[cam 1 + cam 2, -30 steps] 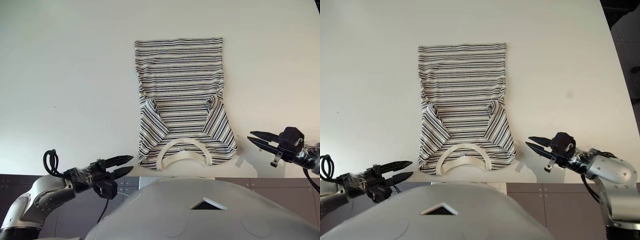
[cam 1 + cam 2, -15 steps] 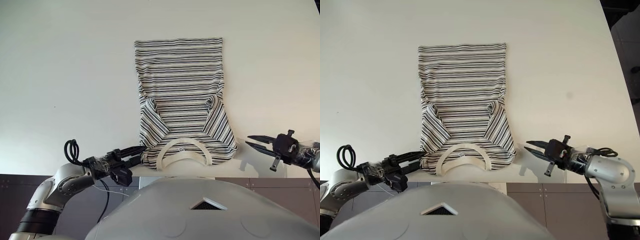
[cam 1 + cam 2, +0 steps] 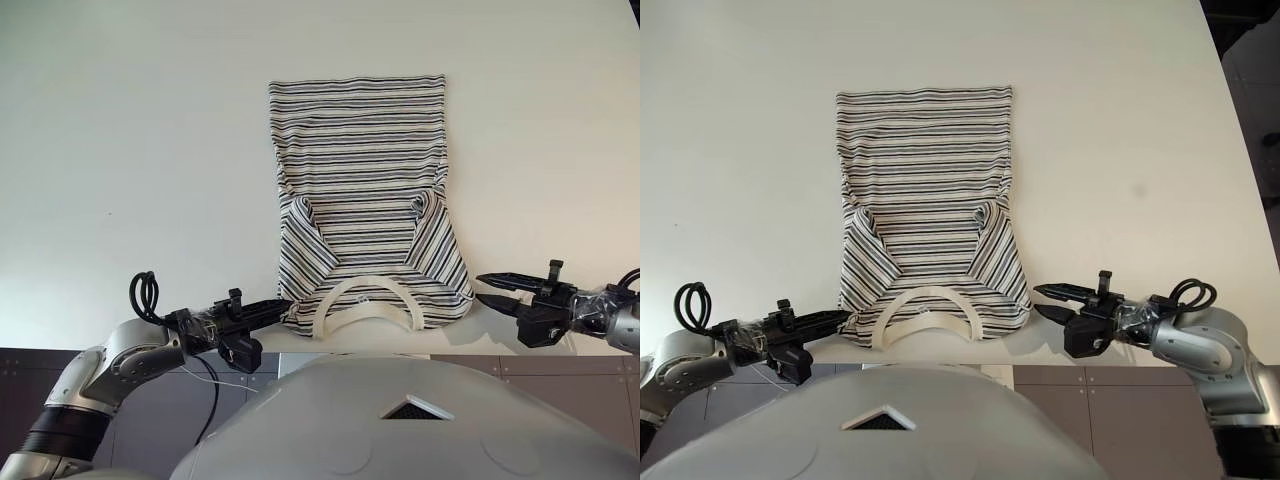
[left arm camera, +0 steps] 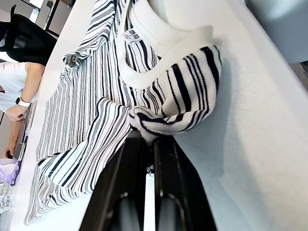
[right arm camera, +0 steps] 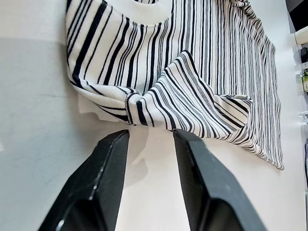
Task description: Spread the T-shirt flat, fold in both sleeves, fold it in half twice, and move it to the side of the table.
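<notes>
The striped T-shirt [image 3: 360,170] lies flat on the white table [image 3: 120,150], both sleeves folded in and its cream collar [image 3: 365,300] at the near edge. My left gripper [image 3: 287,302] is at the near left shoulder corner. In the left wrist view its fingers [image 4: 150,139] are shut on a bunched fold of that corner. My right gripper [image 3: 480,288] is open and level with the table, just right of the near right shoulder corner. In the right wrist view its fingertips [image 5: 150,134] straddle the spot in front of the striped corner [image 5: 132,103] without touching it.
The table's front edge [image 3: 130,345] runs just under both grippers, with dark cabinet fronts [image 3: 30,370] below it. Bare tabletop stretches wide to the left [image 3: 130,200] and right [image 3: 550,180] of the shirt.
My left gripper came in from the left to the shirt's near left corner and shut on it. My right gripper turned its fingers level and moved left, closer to the near right corner.
</notes>
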### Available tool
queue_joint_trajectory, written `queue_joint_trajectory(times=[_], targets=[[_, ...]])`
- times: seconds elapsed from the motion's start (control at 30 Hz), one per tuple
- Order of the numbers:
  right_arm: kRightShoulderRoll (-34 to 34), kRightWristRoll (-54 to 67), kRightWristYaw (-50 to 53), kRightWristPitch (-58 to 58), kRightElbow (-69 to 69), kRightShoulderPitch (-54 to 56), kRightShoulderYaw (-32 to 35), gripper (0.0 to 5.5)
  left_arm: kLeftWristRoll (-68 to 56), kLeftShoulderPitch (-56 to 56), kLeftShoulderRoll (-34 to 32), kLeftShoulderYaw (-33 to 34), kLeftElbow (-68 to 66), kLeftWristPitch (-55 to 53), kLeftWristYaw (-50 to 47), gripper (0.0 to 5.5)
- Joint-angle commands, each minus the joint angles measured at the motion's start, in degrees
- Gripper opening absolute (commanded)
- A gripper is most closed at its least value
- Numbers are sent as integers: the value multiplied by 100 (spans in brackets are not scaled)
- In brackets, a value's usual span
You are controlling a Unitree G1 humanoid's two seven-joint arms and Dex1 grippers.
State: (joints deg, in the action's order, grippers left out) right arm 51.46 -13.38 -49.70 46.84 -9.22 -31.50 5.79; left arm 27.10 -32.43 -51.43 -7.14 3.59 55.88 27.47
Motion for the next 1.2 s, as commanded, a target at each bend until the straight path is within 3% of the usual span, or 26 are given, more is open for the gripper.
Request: queue_joint_trajectory(times=[0.03, 0.4, 0.77, 0.9, 1.03, 1.2], targets=[[155, -479, 224, 402, 134, 143, -181, 223, 449, -24, -35, -228, -492, -466, 134, 10], [259, -1094, 614, 632, 396, 656, -908, 223, 378, 157, -128, -391, -453, -526, 160, 10], [766, -471, 508, 282, 363, 745, -1211, 22, -215, 104, -420, -403, -206, -566, 356, 10], [1063, 378, 140, -204, 8, 732, -1256, 12, -878, 77, -622, -399, 117, -770, 633, 10], [1569, 1575, -331, -1022, -903, 250, -1030, 12, -1952, -526, -1132, -190, 939, -1155, 1060, 10], [2028, 2942, -949, -2399, -2402, -1136, 255, 12, -3446, -2032, -1867, 913, 1923, -1563, 1664, 10]])
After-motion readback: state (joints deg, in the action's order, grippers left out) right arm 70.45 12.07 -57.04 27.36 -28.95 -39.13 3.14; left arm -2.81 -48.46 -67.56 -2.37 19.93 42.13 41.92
